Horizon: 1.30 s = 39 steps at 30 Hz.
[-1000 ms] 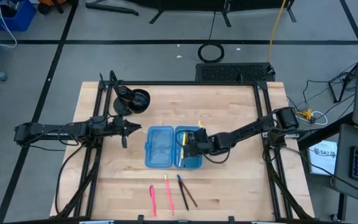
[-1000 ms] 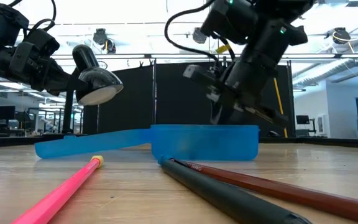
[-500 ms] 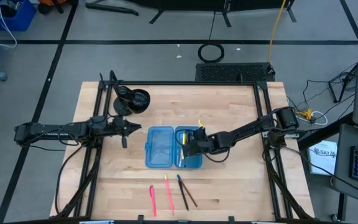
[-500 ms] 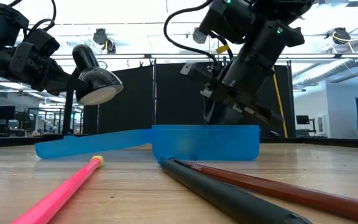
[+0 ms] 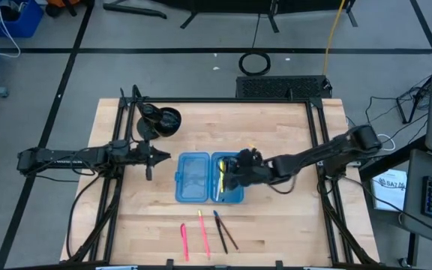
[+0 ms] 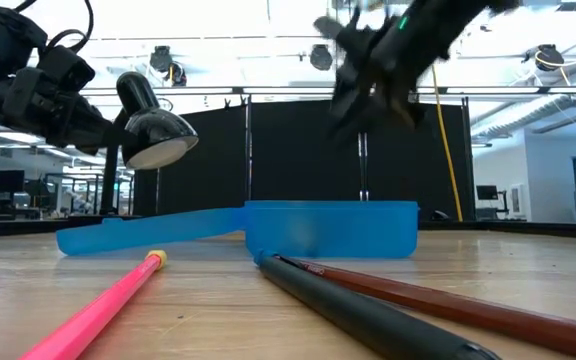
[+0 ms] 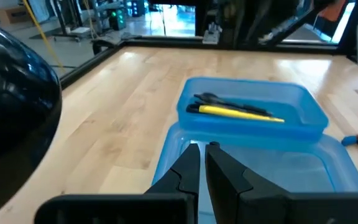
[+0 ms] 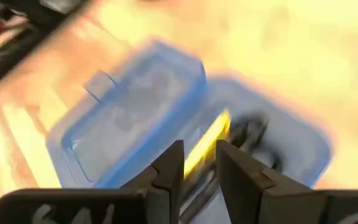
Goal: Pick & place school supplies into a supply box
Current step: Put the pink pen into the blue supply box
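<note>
Four pens (image 5: 207, 233) lie near the bench's front edge. Mid-bench, the open supply box (image 5: 209, 177) holds a yellow pen (image 7: 240, 112) and partly hidden scissors (image 7: 219, 100). Right claw (image 5: 231, 174) hovers above, blurred, released, empty. Left claw (image 7: 200, 169) rests clenched, empty.

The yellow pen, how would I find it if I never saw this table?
Look for the open blue supply box in the middle of the wooden table. The yellow pen lies inside its deeper half, beside the black-handled scissors; it is the only yellow thing in there.
</note>
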Each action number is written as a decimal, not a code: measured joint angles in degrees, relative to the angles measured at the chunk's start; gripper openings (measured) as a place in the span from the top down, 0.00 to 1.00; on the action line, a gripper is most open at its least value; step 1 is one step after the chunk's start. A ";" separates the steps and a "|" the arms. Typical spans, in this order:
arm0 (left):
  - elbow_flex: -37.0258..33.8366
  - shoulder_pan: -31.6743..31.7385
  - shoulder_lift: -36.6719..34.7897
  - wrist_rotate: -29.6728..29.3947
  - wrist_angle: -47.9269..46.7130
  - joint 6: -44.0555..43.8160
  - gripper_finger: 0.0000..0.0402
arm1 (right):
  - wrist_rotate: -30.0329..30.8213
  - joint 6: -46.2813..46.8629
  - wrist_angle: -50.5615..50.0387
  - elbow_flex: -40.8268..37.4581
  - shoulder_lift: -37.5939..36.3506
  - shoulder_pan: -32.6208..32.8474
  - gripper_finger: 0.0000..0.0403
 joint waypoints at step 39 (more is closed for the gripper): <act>0.00 0.01 0.01 -1.04 4.01 -7.02 0.92 | -17.12 -59.77 30.05 -52.68 -71.88 3.44 1.00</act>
